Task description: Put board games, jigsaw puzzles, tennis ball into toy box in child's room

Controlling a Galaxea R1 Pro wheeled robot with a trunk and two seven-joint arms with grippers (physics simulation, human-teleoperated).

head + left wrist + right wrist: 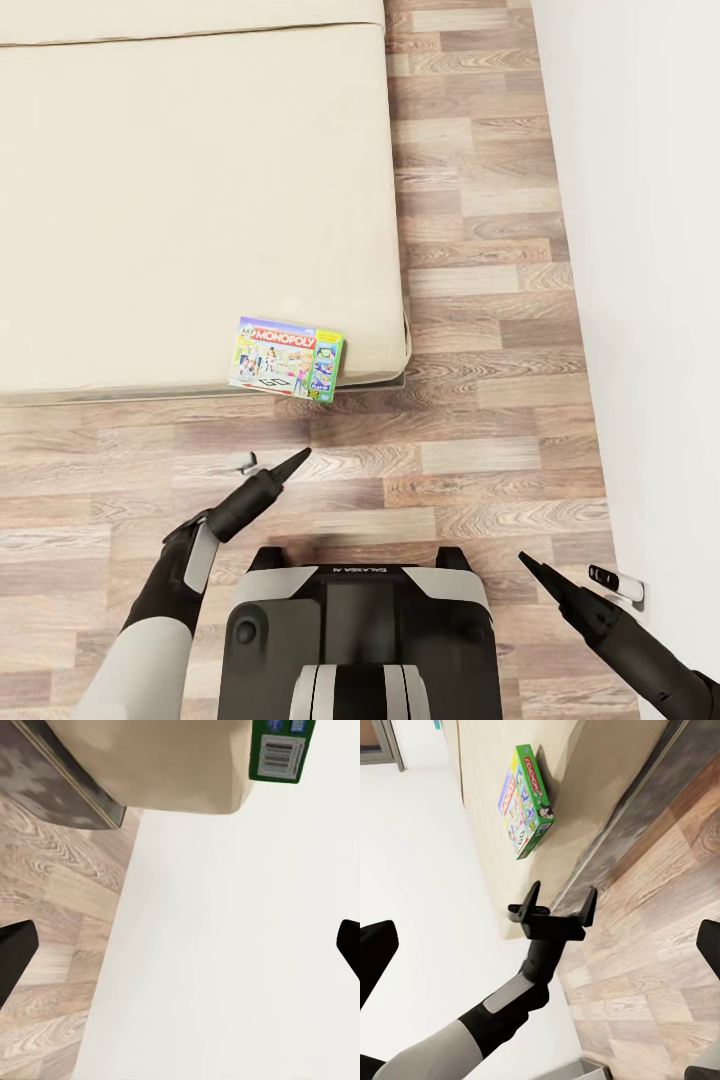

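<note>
One board game (287, 358), a green-edged Monopoly box, lies flat on the near right corner of the bed (180, 180), on its beige mattress. My left gripper (274, 460) hovers over the floor just short of that corner, open and empty. The right wrist view shows the left gripper (553, 906) with its fingers spread and the board game (525, 802) beyond it. In the left wrist view the board game's barcoded edge (279, 750) overhangs the mattress (172, 765). My right gripper (572, 572) is low at the right, near the wall, open and empty.
Wood floor (480, 300) runs between the bed and a white wall (650, 250) on the right. The bed's grey frame (52, 787) sits under the mattress. My own base (360, 640) is at the bottom of the head view.
</note>
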